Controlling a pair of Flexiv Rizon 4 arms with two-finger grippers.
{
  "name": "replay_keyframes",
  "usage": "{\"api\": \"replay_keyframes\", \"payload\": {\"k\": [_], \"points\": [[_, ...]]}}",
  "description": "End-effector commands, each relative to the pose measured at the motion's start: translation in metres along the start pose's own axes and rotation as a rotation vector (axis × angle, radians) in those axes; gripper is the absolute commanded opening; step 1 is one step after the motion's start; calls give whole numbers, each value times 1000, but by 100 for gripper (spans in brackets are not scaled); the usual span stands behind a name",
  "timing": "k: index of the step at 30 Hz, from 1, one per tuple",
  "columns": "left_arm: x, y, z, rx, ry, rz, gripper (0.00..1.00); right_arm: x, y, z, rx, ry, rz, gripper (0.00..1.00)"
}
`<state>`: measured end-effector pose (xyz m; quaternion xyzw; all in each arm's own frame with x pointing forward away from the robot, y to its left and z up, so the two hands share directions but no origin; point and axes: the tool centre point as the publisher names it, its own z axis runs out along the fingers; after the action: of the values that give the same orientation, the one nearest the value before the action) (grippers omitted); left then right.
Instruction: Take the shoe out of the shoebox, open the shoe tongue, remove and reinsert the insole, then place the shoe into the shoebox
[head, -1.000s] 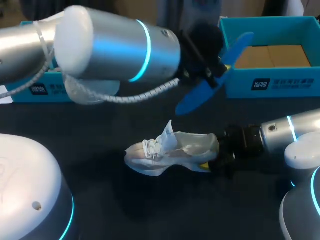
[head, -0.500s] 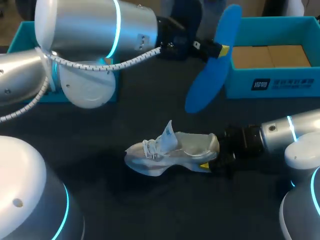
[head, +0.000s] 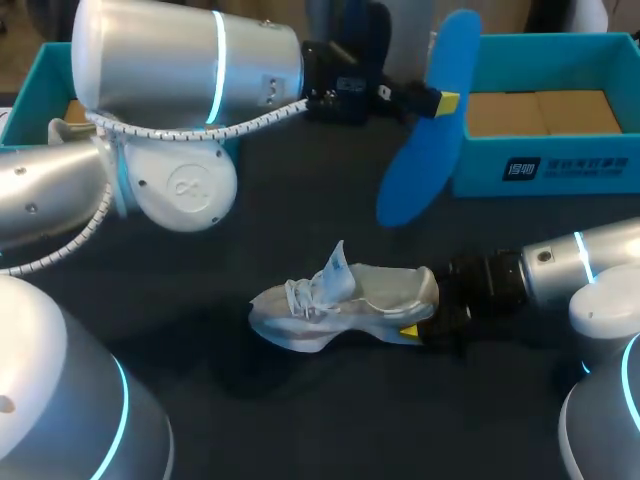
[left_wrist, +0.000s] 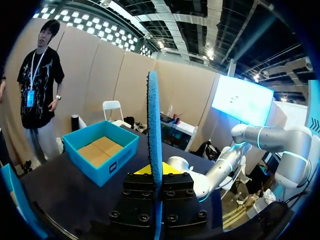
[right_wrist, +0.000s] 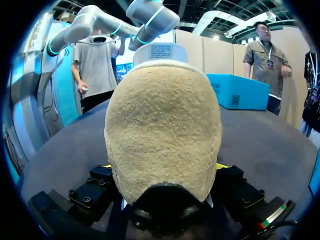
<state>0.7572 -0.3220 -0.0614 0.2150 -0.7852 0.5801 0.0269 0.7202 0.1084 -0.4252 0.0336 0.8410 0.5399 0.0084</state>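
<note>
- Clamps the insole (head: 420, 170) in the left gripper (head: 447, 102), both fingers pressed on its flat faces partway along its length.
- Holds that blue insole upright in the air, longer end hanging down, clear of the worktop (head: 300, 430).
- Shows it edge-on in the left wrist view, a thin blue line standing between the fingers.
- Places it just in front of the near left corner of the shoebox (head: 545, 165), well apart from the shoe (head: 340, 305).
- Brings the left arm (head: 180, 70) in from the left across the back of the worktop, partly hiding a second teal box (head: 30, 95).
- Grasps the heel of the shoe in the right gripper (head: 425, 322), with a yellow tip on either side of the heel in the right wrist view.
- Fills the middle of the right wrist view with the fuzzy heel.
- Rests the pale shoe on the worktop near the middle, toe toward the left, heel toward the right arm (head: 560, 265).
- Has the tongue (head: 335, 268) standing up above the laces, with the mouth of the shoe open.
- Sets the shoebox at the back right of the worktop, open at the top, brown cardboard showing on its floor.
</note>
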Motion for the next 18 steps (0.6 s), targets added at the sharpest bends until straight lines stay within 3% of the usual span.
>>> {"api": "replay_keyframes", "payload": {"k": [1, 13, 18], "points": [[-2, 1, 0, 2, 16, 1, 0, -1, -1, 3, 4, 0, 1, 0], [-2, 1, 0, 2, 16, 1, 0, -1, -1, 3, 4, 0, 1, 0], [9, -14, -17, 9, 68, -89, 0, -1, -1, 3, 4, 0, 1, 0]]}}
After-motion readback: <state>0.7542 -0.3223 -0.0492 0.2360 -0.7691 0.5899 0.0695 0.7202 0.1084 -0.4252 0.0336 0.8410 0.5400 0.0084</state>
